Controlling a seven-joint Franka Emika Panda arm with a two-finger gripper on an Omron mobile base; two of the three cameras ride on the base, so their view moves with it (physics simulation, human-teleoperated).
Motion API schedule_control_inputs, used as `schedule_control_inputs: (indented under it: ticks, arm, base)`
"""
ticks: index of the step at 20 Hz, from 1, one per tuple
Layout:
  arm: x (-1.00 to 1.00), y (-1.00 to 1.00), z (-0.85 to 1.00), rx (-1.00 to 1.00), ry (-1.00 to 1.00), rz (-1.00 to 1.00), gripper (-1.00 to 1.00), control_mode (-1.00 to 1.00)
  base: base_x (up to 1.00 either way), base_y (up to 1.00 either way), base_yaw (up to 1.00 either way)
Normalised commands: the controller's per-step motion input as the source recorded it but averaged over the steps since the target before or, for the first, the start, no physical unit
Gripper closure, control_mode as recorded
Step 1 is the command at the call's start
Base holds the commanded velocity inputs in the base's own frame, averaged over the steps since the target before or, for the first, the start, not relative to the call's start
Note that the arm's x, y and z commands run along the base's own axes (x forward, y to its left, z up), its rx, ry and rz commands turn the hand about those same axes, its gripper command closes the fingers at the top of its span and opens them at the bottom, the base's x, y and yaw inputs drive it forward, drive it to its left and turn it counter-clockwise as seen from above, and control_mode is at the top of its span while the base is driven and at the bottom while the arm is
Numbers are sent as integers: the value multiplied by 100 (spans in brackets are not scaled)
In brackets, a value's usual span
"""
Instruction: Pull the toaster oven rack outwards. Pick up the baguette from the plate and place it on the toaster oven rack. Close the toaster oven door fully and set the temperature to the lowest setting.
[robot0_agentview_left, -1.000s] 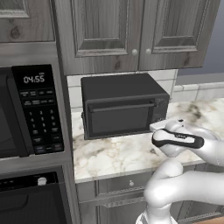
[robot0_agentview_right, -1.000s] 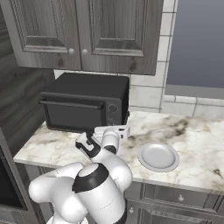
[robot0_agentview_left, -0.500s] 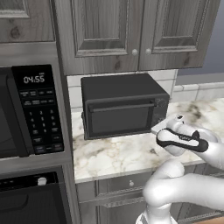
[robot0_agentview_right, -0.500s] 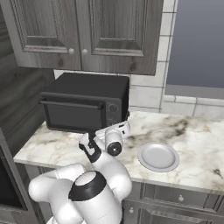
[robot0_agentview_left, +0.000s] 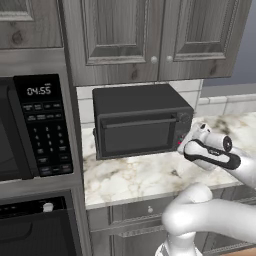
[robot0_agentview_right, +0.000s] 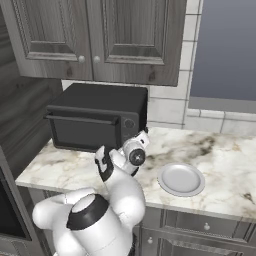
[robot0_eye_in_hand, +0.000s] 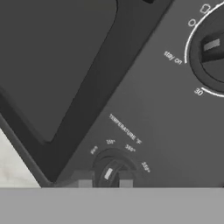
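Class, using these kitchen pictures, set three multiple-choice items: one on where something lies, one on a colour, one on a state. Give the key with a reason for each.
1. Where does the small round white plate lie?
A. on the marble counter, right of the matte black toaster oven
B. on top of the oven
C. inside the microwave

2. What colour are the two upper cabinet doors?
A. white
B. grey wood
C. red

3. How does the dark grey drop-down toaster oven door stand?
A. hanging fully open
B. taken off
C. shut

Key: 1 A, the right base view shows the plate on the counter beside the oven. 2 B, both base views show grey grain. 3 C, the door sits flush with the oven's front, while the end effector meets the temperature dial.
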Motion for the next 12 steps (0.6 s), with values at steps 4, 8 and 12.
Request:
schedule_control_inputs:
  ticks: [4, 8, 12]
  arm:
    - [13, 11, -40, -33, 24, 24, 100, -100]
    - [7, 7, -39, -33, 21, 25, 100, -100]
    - [6, 2, -39, -32, 18, 25, 100, -100]
  base:
    - [0, 0, 0]
    - [0, 0, 0]
    - [0, 0, 0]
